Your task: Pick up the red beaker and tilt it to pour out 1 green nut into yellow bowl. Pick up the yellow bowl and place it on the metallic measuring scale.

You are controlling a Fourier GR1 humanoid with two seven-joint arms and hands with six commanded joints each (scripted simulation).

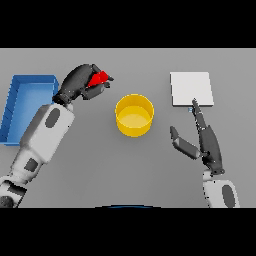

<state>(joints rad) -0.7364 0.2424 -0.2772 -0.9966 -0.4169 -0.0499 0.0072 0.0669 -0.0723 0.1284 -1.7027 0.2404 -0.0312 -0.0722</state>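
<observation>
One hazard dominates: the left hand [80,84], clenched round the tilted red beaker [98,78], holds it beside rather than above the yellow bowl [134,115], so a nut may land on the counter [100,165]; the right hand [205,142] rests released.

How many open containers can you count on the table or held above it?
3: blue bin far left, yellow bowl centre, red beaker gripped in left hand.
</observation>
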